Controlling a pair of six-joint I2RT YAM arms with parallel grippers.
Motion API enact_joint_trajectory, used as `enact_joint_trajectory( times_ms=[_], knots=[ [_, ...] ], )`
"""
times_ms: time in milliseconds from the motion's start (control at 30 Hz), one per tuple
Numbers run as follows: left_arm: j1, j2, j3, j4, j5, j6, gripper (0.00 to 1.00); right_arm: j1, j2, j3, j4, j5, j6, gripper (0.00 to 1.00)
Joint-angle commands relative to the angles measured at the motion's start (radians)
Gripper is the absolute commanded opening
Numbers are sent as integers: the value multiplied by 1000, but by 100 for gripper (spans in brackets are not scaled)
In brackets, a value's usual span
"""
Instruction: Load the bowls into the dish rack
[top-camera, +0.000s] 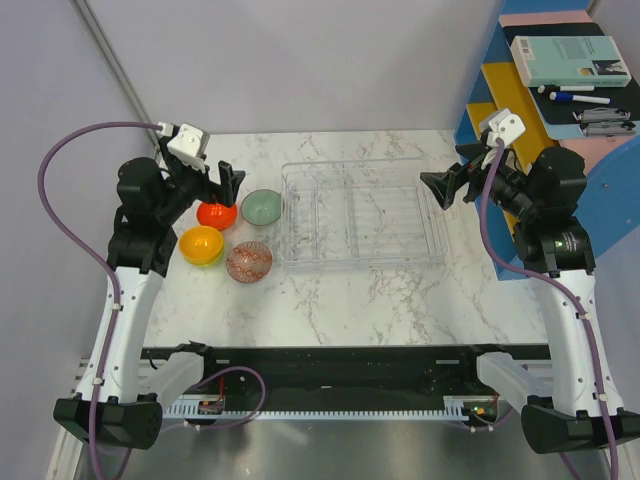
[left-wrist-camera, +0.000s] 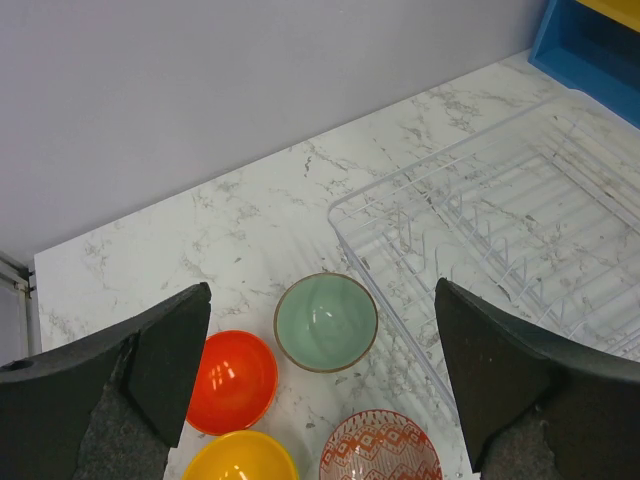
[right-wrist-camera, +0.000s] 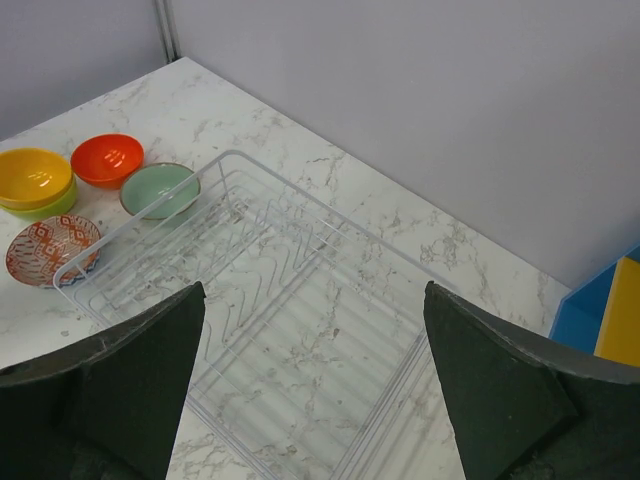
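lime bowl (right-wrist-camera: 48, 210) mostly under yellow bowl (right-wrist-camera: 33, 175) | rack (left-wrist-camera: 520, 220) cropped, left wrist view

dish rack (top-camera: 362, 214) — clear, mid-table | bowls (top-camera: 262, 207) — upright, clustered at its left

the dish rack (top-camera: 362, 262) is clear, shiny plastic, the red-orange bowl (top-camera: 216, 214), orange-yellow bowl (top-camera: 200, 243), pale grey-green bowl (top-camera: 262, 207) and patterned bowl (top-camera: 249, 261) look smooth and glossy like glazed ceramic, and the table (top-camera: 350, 310) has a smooth, white, grey-veined marble-look top.
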Motion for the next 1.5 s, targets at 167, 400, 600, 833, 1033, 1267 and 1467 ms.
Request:
enact_joint_trajectory(
  times_ms=[167,400,600,833,1033,1267,1467],
  knots=[
    [3,0,-8,2,4,45,100,6,-10,-9,40,12,-13,98],
    [5,58,-7,-10,-162,137,100,19,37,5,12,116,-42,98],
    [29,251,43,-72,-336,187,100,38,80,32,-37,133,-70,98],
    [172,490,44,-46,-218,216,100,61,85,28,-56,156,-103,98],
    [192,543,16,-26,-5,253,100,92,111,28,-74,179,-126,98],
    [118,659,92,-26,90,291,98,118,126,34,-80,188,-133,98],
    [60,842,222,-29,38,336,95,118,128,29,-80,191,-136,98]
  ],
)
